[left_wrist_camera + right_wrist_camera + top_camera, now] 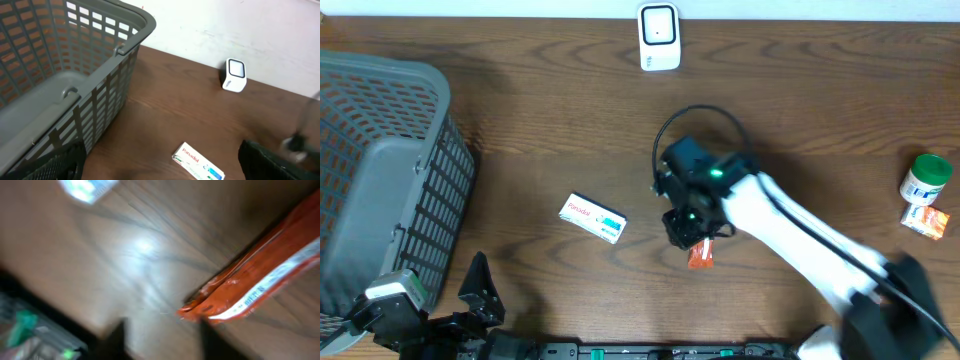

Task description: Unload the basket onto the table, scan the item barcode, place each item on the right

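The right pincer (pixel 692 238) hangs over an orange packet (pixel 700 258) lying on the table (pixel 520 130), well short of the white scanner (pixel 659 38). Its fingers are too blurred to tell whether they are spread or pinching, while the left pincer (pixel 480 285) waits spread wide beside the grey basket (pixel 420 78). The scan looks not yet made: the next move likely calls for a sure pinch and a carry up to the scanner, barcode facing it; the basket appears empty.
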### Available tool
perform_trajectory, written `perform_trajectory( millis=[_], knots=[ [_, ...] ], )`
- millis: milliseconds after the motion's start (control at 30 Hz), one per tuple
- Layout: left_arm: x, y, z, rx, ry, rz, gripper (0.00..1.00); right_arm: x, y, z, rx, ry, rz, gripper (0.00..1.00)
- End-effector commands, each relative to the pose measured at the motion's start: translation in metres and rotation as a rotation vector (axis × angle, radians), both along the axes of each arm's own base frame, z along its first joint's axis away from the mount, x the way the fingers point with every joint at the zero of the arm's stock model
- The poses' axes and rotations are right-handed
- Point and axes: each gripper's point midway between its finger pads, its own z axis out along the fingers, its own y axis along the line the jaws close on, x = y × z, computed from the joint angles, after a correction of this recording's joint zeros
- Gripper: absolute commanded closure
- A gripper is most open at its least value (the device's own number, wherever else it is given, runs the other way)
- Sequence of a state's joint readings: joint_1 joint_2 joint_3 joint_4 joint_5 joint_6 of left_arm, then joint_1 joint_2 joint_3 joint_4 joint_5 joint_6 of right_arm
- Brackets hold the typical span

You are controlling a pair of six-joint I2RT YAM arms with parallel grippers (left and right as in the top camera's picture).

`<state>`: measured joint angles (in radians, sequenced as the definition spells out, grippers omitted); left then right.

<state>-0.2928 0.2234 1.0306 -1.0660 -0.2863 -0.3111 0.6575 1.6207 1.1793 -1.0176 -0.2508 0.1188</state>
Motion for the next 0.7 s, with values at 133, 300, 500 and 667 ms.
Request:
perform_trajectory(
  millis=[133,300,500,667],
  knots=[
    [0.0,-0.001,0.001,-0.004,-0.003,-0.005,0.03,0.005,-0.04,0.061,0.064,-0.089,-0.309,0.2],
    [0.0,-0.001,0.001,-0.004,-0.003,-0.005,0.03,0.002,-0.07,0.024,0.009,-0.003,-0.554,0.01],
    [0.0,-0.001,0.001,-0.004,-0.003,-0.005,0.03,-0.009,-0.051,-0.032,0.163,0.093,-0.637,0.01],
    [0.0,-0.001,0.001,-0.004,-0.003,-0.005,0.03,-0.001,-0.049,-0.052,0.215,0.048,-0.687,0.06]
  ],
)
